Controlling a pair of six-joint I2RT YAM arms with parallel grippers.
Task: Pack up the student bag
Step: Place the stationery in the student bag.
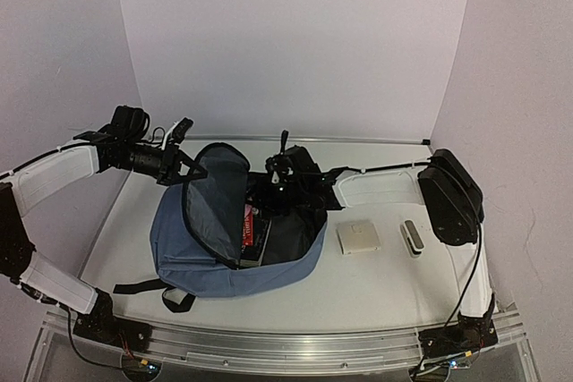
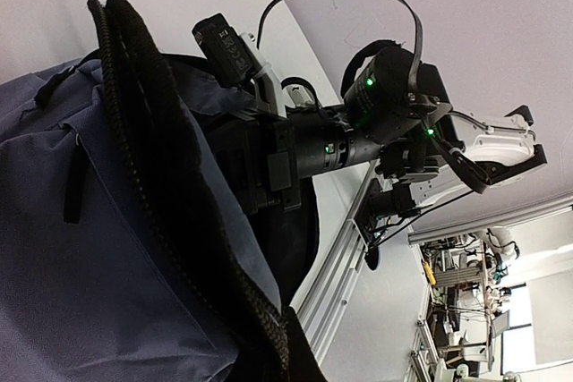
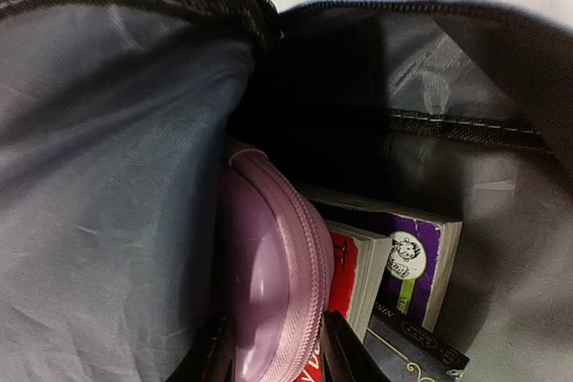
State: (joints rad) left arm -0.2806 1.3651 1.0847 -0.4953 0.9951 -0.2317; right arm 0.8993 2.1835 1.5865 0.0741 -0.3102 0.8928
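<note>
Right wrist | right tool (image 3: 279,351) clamps pink pencil case (image 3: 269,275) inside student bag (image 3: 107,176) | left tool (image 1: 183,170) pinches its rim

The left arm (image 1: 54,172) and right arm (image 1: 372,187) pair white shell links with black joint housings. A thin black cable (image 1: 470,275) runs at 4 o'clock, and green lights (image 2: 369,82) dot the right wrist. The right gripper (image 3: 277,355) has black fingers.

Slate-blue student bag (image 1: 192,252), flat, unzipped w/ flap up, grey lining
</note>
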